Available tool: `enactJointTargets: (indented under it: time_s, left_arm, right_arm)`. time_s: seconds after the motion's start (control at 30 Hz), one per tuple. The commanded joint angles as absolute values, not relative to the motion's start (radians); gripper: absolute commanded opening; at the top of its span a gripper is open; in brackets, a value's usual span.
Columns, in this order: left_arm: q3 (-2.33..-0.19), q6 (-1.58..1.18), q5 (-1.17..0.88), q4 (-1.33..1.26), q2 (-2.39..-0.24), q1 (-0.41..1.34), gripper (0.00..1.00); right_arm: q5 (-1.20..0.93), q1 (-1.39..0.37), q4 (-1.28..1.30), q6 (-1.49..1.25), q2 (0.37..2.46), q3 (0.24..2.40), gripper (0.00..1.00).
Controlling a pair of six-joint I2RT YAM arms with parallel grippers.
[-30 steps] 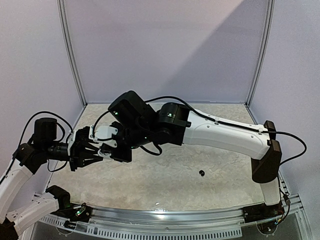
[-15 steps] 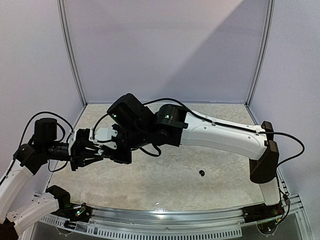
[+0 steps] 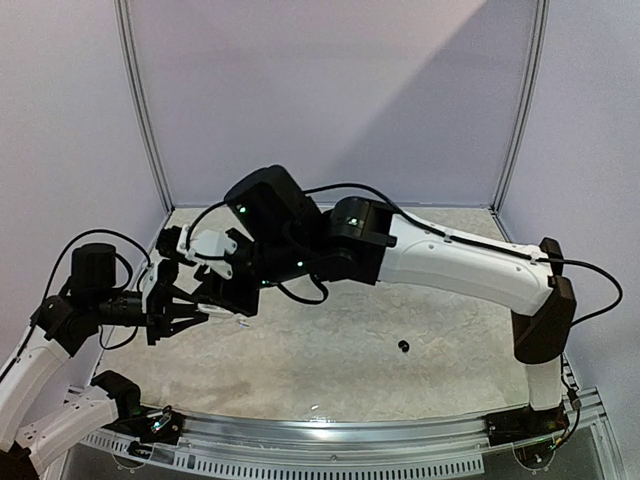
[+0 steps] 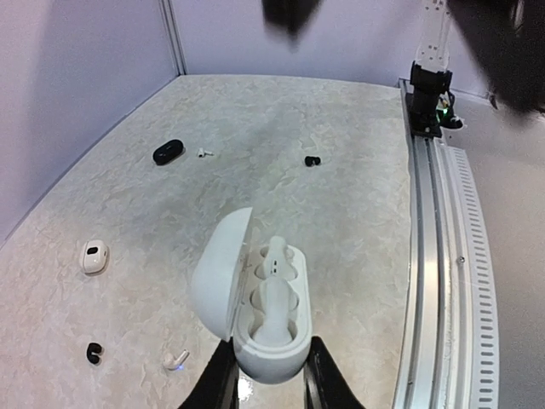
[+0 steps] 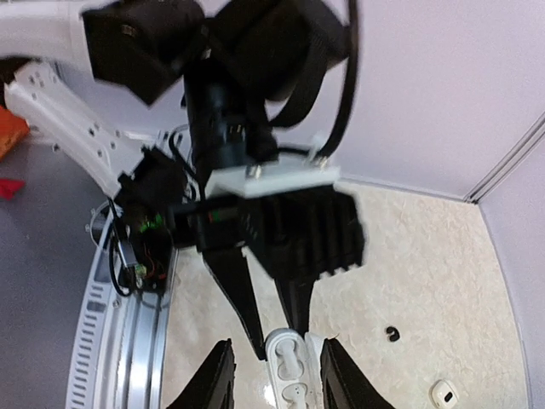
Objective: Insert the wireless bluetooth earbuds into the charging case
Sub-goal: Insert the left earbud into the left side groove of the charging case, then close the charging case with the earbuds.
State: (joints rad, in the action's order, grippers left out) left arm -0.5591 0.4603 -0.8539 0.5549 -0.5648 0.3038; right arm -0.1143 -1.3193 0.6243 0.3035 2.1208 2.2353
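The charging case [image 4: 271, 328], white, with its lid swung open to the left, is gripped at its near end by the left claw [image 4: 266, 379], whose jaws are drawn narrow against its sides. Well to the left of the case, a small white case [image 4: 94, 256] is seen lying on the surface [image 4: 358, 221], and a near black earbud [image 4: 94, 351] is found closer to the camera. Just left of the case's near end, a loose white earbud [image 4: 176, 360] is lying. Far beyond the case and to its left, a black case [image 4: 169, 152] is placed, with a tiny white earbud [image 4: 203, 153] just beside it. Inside the case, a seated earbud [image 4: 277, 257] is lodged in the far well, and a white stemmed piece is seen in the near well. Beyond the case, slightly to its right, a far black earbud [image 4: 312, 161] is lying. A metal rail [image 4: 434, 256] is seen to the right of the case. The right claw [image 5: 275, 345] is held over the case, its jaws spread wider than the case and nothing gripped.
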Motion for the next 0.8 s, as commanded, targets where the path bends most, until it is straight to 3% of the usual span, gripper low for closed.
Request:
enactJointTargets:
  time_s: [0.0, 0.13, 0.3, 0.53, 0.77]
  left_arm:
    - [-0.564, 0.559, -0.835, 0.594, -0.547, 0.308, 0.0]
    - [-0.595, 0.758, -0.802, 0.695, -0.512, 0.31, 0.0]
    - [-0.612, 0.827, -0.73, 0.703, -0.475, 0.311, 0.0]
    - [-0.606, 0.674, -0.637, 0.568, -0.479, 0.31, 0.0]
    - [-0.608, 0.486, -0.605, 0.513, -0.544, 0.309, 0.0]
  right_arm:
    - [-0.097, -1.28, 0.429, 0.125, 2.004, 2.146, 0.36]
    - [0.153, -1.272, 0.437, 0.016, 2.082, 2.151, 0.36]
    - [0.146, -1.276, 0.491, -0.051, 2.222, 2.259, 0.36]
    - [0.109, -1.32, 0.56, 0.0, 2.22, 2.219, 0.36]
    - [0.222, -1.305, 0.55, -0.033, 2.098, 2.052, 0.37]
